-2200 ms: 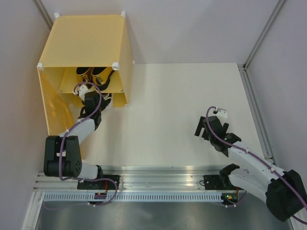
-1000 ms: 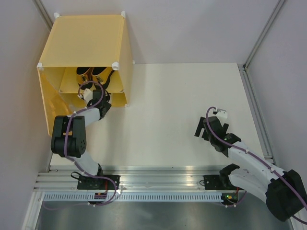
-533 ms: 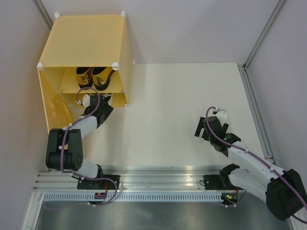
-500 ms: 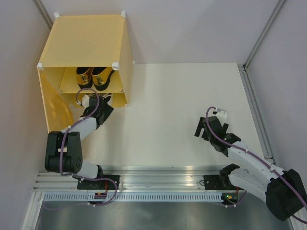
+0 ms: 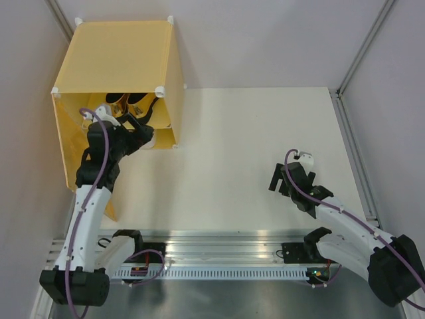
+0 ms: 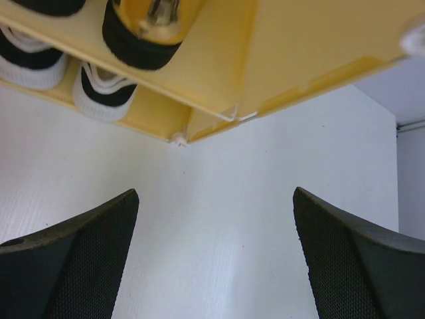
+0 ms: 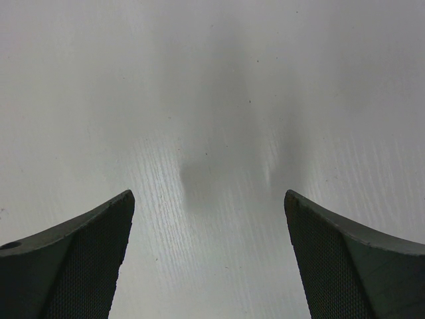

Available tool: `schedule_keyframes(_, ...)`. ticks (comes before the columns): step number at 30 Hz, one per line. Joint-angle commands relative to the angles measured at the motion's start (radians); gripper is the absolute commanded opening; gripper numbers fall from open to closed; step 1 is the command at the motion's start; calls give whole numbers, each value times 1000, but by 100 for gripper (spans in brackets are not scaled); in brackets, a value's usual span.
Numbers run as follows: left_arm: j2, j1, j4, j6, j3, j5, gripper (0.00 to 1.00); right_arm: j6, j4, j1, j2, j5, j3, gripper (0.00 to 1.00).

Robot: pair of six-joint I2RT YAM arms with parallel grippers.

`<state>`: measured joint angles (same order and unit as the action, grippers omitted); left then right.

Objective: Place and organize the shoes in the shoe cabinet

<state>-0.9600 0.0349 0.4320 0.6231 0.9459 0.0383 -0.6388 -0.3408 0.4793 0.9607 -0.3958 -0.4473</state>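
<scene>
The yellow-orange shoe cabinet stands at the table's far left with its door swung open. Two gold loafers sit on its inner shelf, partly hidden by my left arm. In the left wrist view a gold loafer's heel rests on the shelf of the cabinet, and two white sneakers lie side by side in the lower compartment. My left gripper hovers just outside the cabinet's front right corner, open and empty. My right gripper is open over bare table at the right.
The cabinet's open door leans out along the left wall beside my left arm. A white corner connector marks the cabinet's lower front corner. Grey walls enclose the white table on three sides.
My left gripper has opened and drawn back out of the lower compartment, and the arm has lifted higher. The right arm has not moved.
</scene>
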Motion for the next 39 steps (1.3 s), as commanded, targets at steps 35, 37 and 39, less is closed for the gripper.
schedule_keyframes(35, 164, -1, 723, -307, 418, -789, 99, 42, 34, -5, 136, 75, -34, 97)
schedule_keyframes(37, 168, -1, 699, -304, 410, -715, 99, 42, 29, -5, 145, 71, -44, 97)
schedule_keyframes(39, 172, -1, 682, -307, 419, -672, 99, 39, 23, -5, 148, 66, -45, 97)
